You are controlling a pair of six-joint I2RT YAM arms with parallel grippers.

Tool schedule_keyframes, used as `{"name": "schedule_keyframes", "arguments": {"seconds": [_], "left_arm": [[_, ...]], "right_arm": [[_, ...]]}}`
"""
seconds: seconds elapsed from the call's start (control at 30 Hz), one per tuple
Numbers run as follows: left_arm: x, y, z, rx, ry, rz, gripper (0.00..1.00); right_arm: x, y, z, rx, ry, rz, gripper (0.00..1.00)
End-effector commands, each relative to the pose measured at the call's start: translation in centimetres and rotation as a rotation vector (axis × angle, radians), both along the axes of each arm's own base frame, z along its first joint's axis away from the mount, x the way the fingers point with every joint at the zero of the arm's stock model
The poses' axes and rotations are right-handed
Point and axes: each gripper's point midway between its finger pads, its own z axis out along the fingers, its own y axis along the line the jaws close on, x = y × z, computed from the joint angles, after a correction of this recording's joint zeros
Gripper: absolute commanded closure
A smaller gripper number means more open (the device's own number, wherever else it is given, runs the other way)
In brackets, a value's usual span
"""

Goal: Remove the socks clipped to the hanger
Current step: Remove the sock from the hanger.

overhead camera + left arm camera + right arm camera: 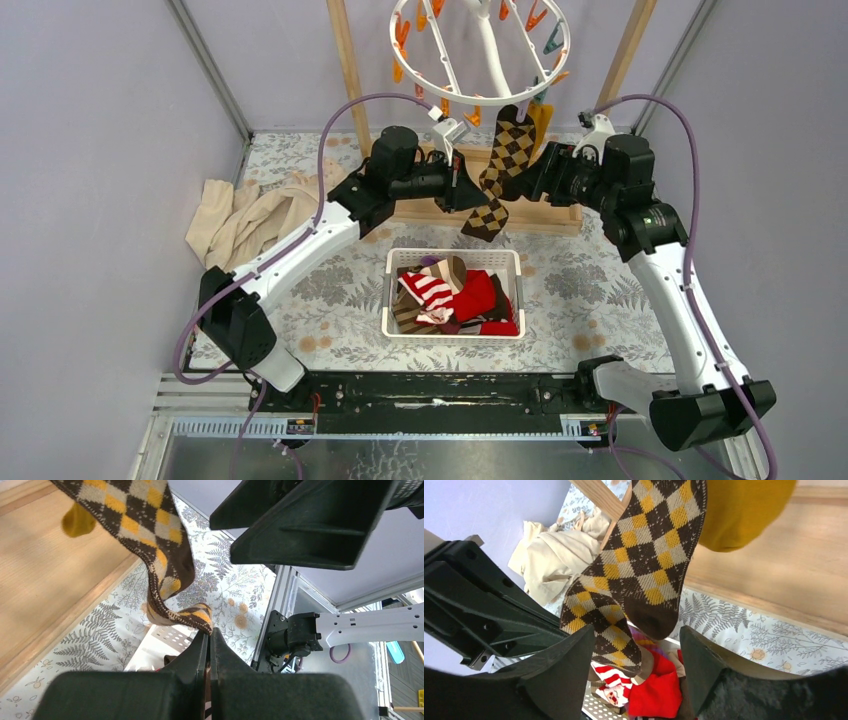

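The white ring hanger [480, 50] with orange and teal clips hangs at the top. A brown argyle sock [507, 158] dangles from it, with a mustard sock [541, 118] behind. My left gripper [476, 196] is shut, with the argyle sock's lower edge [192, 617] caught at its fingertips [210, 631]. My right gripper [533, 166] is open; its jaws [636, 652] stand wide below the sock's dark toe [651, 622]. The mustard sock also shows in the right wrist view [739, 515].
A white basket [395, 262] below holds several socks, among them a red-and-white striped one [428, 290] and a red one [478, 295]. A beige cloth [250, 215] lies at the left. The wooden rack's posts [350, 70] and base [545, 213] stand behind the grippers.
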Motion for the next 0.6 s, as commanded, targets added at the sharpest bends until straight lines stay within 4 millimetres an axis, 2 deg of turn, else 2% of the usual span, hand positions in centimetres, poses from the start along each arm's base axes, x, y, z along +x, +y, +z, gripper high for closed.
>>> {"name": "schedule_keyframes", "arguments": {"seconds": [0.0,0.17,0.33,0.57], "left_arm": [[-0.5,1.3,2.7,-0.001,-0.037,0.003,1.0],[-0.6,2.1,3.6,0.006,-0.031,0.0,1.0],[-0.4,3.2,4.7,-0.006,-0.012,-0.006,0.98],[-0.3,4.3,6.1,-0.034,0.019,-0.036,0.97]], "right_arm": [[0.2,-1.6,5.9,-0.022,-0.227,-0.07,0.26],[1.1,-2.5,8.0,-0.023,-0.329,-0.127,0.26],[2.1,-2.2,9.5,0.039,-0.414,-0.096,0.38],[3.4,-2.3,11.6,0.138,-0.561,-0.064,0.46]]}}
